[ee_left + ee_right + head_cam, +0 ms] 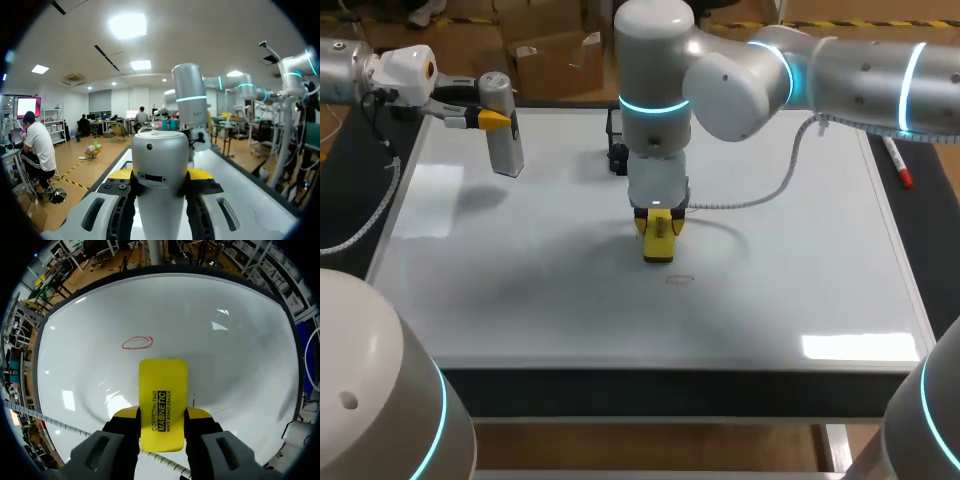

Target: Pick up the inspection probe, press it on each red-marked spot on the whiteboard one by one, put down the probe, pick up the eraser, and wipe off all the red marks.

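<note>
A: The jaws — how do they stand?

B: Both are closed on something. The right gripper [162,414] clamps the yellow eraser [163,390] from two sides, its long end sticking out ahead of the fingers. The left gripper [160,182] grips the grey probe [160,170] upright, at the far left of the whiteboard [800,290], so the probe is not set down.

A: And the wiping?

B: The eraser hangs near the middle of the board. One red mark [137,342] lies just ahead of it on the near side, apart from it as far as I can tell. I'd bring the pad down flat, short of the oval, then press evenly and sweep across the whole loop. If a streak shows, go over it again. Tilted, only an edge would rub. The cable [750,204] looping off to the gripper's right should stay out of the stroke.

A: The count?

B: At least two red marks in sight, one eraser, one probe, one whiteboard, two grippers. There is also one red pen [898,165] beside the board's right edge, and one small black thing [617,145] at the far edge — I can't tell what it is.
</note>
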Action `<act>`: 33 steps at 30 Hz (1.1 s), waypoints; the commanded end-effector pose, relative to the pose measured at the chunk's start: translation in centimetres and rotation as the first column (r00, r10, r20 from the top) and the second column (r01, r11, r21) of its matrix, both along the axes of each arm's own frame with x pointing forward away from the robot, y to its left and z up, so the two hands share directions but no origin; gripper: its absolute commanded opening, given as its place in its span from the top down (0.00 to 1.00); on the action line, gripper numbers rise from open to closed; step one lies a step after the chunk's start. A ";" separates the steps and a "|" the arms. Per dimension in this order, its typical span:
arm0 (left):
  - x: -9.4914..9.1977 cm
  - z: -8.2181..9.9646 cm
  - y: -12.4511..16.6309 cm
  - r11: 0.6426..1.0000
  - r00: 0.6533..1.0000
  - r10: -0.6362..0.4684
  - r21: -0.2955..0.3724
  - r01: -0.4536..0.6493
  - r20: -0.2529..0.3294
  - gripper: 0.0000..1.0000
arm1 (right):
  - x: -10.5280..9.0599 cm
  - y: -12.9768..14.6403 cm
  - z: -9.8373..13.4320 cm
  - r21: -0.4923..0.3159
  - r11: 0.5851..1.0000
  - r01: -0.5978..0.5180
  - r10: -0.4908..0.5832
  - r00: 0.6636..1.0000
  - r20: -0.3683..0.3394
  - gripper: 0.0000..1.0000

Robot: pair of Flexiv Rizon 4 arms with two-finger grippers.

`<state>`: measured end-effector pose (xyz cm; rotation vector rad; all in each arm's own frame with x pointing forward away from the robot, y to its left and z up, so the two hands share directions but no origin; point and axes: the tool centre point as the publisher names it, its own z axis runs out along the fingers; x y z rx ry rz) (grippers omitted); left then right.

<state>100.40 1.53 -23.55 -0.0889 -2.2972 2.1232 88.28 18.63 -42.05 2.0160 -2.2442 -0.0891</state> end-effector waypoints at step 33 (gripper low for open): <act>0.1 0.1 0.0 1.000 1.000 -0.002 0.001 0.002 -0.001 1.00 | -0.6 -26.9 5.2 0.048 0.845 0.533 -0.534 0.844 0.048 1.00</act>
